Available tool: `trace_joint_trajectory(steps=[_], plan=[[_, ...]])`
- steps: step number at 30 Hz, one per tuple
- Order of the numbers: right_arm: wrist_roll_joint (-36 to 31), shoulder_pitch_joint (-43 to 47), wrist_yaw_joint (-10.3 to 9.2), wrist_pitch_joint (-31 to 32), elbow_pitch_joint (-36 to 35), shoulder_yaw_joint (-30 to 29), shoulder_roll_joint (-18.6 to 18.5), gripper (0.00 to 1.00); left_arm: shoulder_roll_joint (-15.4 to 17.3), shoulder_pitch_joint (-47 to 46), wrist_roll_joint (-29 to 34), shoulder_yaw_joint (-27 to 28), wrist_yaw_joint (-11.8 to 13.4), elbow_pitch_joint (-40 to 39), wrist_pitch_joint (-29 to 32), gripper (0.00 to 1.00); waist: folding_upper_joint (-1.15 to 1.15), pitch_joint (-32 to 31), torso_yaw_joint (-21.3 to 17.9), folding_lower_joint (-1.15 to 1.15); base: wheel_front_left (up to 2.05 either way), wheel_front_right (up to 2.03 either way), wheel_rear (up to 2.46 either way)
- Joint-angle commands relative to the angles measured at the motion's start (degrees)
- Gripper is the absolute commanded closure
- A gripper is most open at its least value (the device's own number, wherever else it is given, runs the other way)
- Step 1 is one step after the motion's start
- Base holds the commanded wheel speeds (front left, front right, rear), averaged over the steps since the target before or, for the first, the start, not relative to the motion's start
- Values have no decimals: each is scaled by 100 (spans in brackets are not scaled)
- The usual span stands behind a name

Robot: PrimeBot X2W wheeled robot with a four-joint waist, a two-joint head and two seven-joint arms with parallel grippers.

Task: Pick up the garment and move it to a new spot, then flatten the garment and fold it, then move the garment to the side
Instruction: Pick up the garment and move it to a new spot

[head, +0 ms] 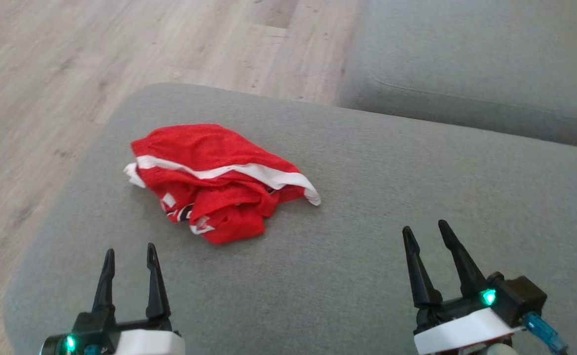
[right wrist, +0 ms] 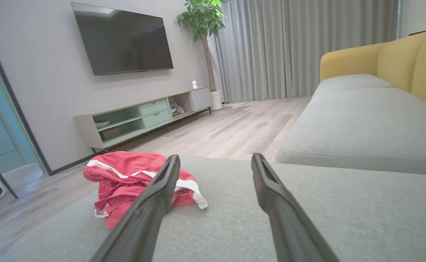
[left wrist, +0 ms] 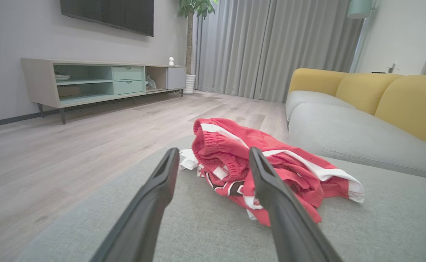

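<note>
Fingers of the left gripper [head: 129,249] and right gripper [head: 424,227] were held spread, nothing grasped. A crumpled red mesh garment with white trim [head: 209,182] was laid on a grey fabric cushion [head: 367,197], ahead of the left fingers, well apart from the right. Pickup was judged unstarted; a forward reach onto a raised fold was called for. The long axis was set crosswise to the fingers, white-trimmed corner toward the right pair.

Living room. Pale wood-plank floor [head: 71,74]; grey upholstered cushion [head: 392,162] in the foreground, a second grey seat [right wrist: 362,123] beyond it with yellow backrests [left wrist: 409,105]. Wall-mounted television [right wrist: 125,40] on a pale grey wall [right wrist: 34,72], above a low console [right wrist: 140,116] (mint drawers, open shelves). Potted plant [right wrist: 202,18] beside full-length grey curtains [right wrist: 289,47]; mint lamp shade [left wrist: 358,9] near their top.
</note>
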Motion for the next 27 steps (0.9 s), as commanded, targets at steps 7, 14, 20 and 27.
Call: trace_joint_trajectory(steps=[7,14,20,27], plan=[[96,-148,-4,-63,-185,209,-50,0,-9,-112,88,204,-53,-208,-46,0,0,-45,403,0,0,0,0],[104,-192,-4,-63,-157,281,-50,0,-9,-152,154,185,-85,-170,-46,0,0,-26,501,0,0,0,0],[73,-207,-4,-63,-167,280,-50,0,48,-204,208,305,-128,-146,-46,0,0,38,456,0,0,0,0],[-104,-288,-4,-63,-191,191,-50,0,555,-968,505,97,-541,202,79,0,0,306,356,0,0,0,0]])
